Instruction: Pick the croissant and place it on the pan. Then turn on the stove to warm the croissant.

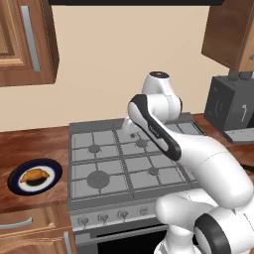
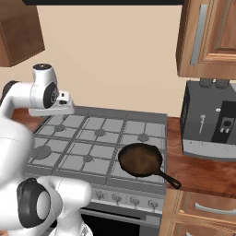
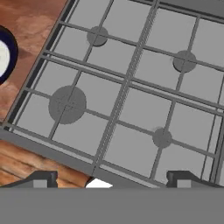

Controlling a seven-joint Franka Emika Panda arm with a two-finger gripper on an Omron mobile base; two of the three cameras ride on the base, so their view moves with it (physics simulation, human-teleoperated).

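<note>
Nothing done yet: croissant (image 1: 34, 175) lying on plate (image 1: 51, 168) on tabletop (image 1: 30, 144) left of stove (image 1: 129, 149), pan (image 2: 140, 160) empty, end effector (image 3: 111, 180) spread wide, holding nothing.

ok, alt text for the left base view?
A white robot arm reaches over a grey gas stove set in a wooden counter. Left of the stove, a croissant lies on a blue-rimmed plate; a dark appliance stands at right.
</note>
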